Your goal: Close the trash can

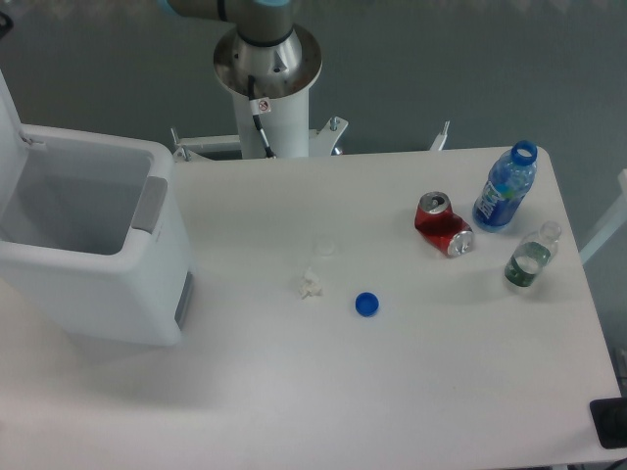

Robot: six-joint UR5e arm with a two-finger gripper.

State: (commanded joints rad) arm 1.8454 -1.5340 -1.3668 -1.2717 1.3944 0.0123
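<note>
The tabletop is white and fills most of the view. The trash can is the largest object on it and stands at the 9 o'clock edge, partly cut off by the frame. Its lid is raised, seen as a white panel standing upright at the bin's far left corner, and the grey interior is exposed. A grey latch tab sits on the rim at the bin's 3 o'clock side.

The robot base stands beyond the tabletop edge at 12 o'clock, with a blue-grey joint reaching out of the top of the frame. A small dark shape appears at the extreme upper left corner above the lid; it cannot be identified. The tool is not visible, so its state cannot be told, nor its position relative to the bin.

At 2 o'clock stands a capped blue bottle. Just beside it toward 9 o'clock lies a dented red soda can on its side. A small clear bottle stands near the blue bottle toward 5 o'clock. Near centre lie a blue cap and a crumpled white scrap, close together but apart.
</note>
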